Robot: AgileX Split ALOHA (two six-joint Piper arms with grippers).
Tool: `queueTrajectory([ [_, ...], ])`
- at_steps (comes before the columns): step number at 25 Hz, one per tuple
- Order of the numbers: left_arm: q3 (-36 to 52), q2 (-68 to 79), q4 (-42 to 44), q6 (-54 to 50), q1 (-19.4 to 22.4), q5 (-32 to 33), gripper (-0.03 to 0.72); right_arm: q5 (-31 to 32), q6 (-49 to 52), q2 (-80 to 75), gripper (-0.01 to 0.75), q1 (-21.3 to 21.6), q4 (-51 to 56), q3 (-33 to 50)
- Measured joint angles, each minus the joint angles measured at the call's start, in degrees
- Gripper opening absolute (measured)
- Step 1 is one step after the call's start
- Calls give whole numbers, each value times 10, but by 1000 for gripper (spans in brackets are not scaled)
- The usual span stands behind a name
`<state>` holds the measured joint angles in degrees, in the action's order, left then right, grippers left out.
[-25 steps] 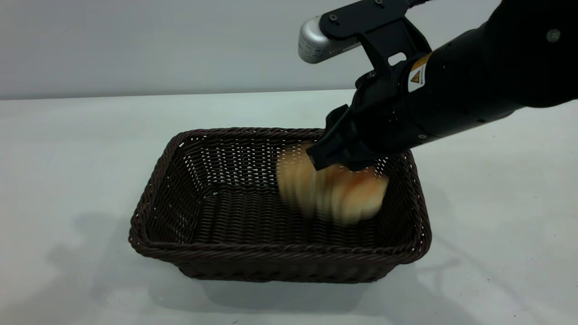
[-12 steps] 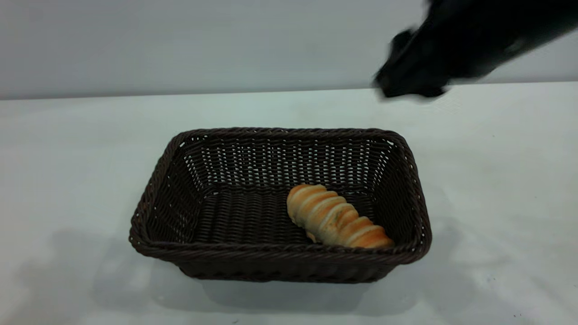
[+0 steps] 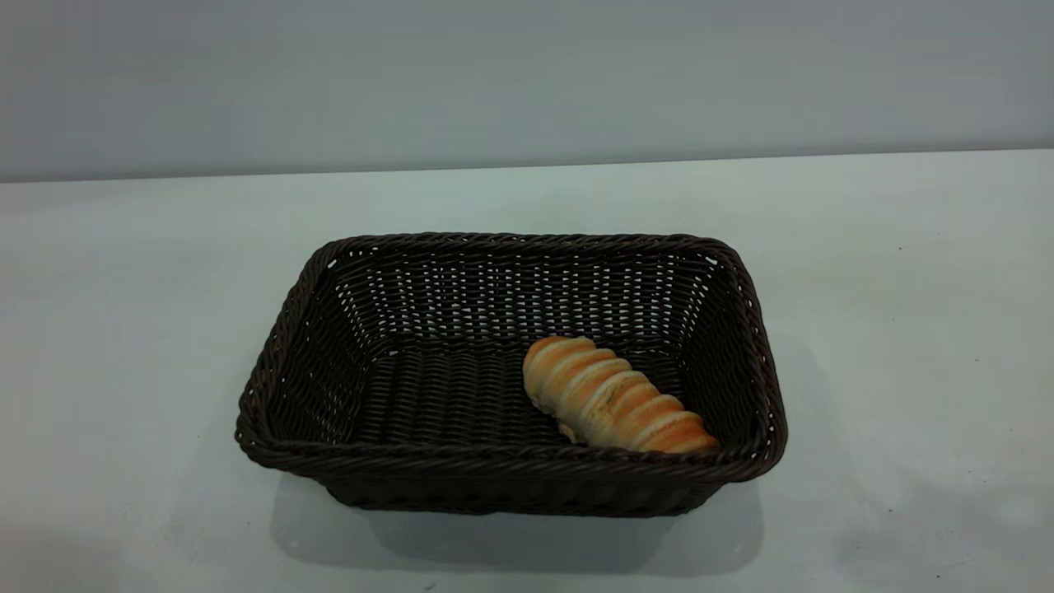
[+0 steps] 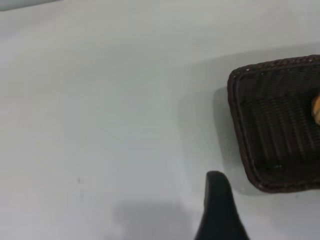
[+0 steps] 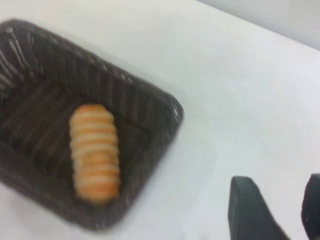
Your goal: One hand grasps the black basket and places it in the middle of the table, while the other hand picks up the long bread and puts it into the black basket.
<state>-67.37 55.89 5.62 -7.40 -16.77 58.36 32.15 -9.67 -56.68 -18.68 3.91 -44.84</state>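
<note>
The black basket [image 3: 510, 469] stands in the middle of the white table [image 3: 123, 272]. The long bread [image 3: 613, 406] lies inside it on the basket floor, near the front right corner. Neither gripper shows in the exterior view. In the right wrist view the right gripper [image 5: 277, 200] is open and empty, above bare table and away from the basket [image 5: 150, 105] and the bread [image 5: 94, 150]. In the left wrist view the left gripper [image 4: 216, 200] hangs over bare table beside the basket's corner [image 4: 240, 125], apart from it.
The table surface [image 3: 906, 329] around the basket is plain white with a few tiny dark specks. A grey wall [image 3: 527, 74] runs along the table's far edge.
The right gripper let go of the bread over the basket, rose up and to the right, and left the exterior view. The bread dropped and now lies still in the basket.
</note>
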Motion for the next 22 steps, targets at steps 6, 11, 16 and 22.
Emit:
queueTrajectory([
  [6, 20, -92, 4, 0, 0, 65, 557, 183, 6, 133, 243, 25, -15, 0],
  [11, 92, -192, 5, 0, 0, 79, 557, 287, 35, 234, 243, 26, -15, 0],
  [16, 176, -293, 0, 0, 0, 82, 557, 342, 51, 320, 243, 26, -16, 0],
  [22, 261, -396, 0, 5, 0, 83, 557, 360, 61, 381, 243, 26, -16, 9],
])
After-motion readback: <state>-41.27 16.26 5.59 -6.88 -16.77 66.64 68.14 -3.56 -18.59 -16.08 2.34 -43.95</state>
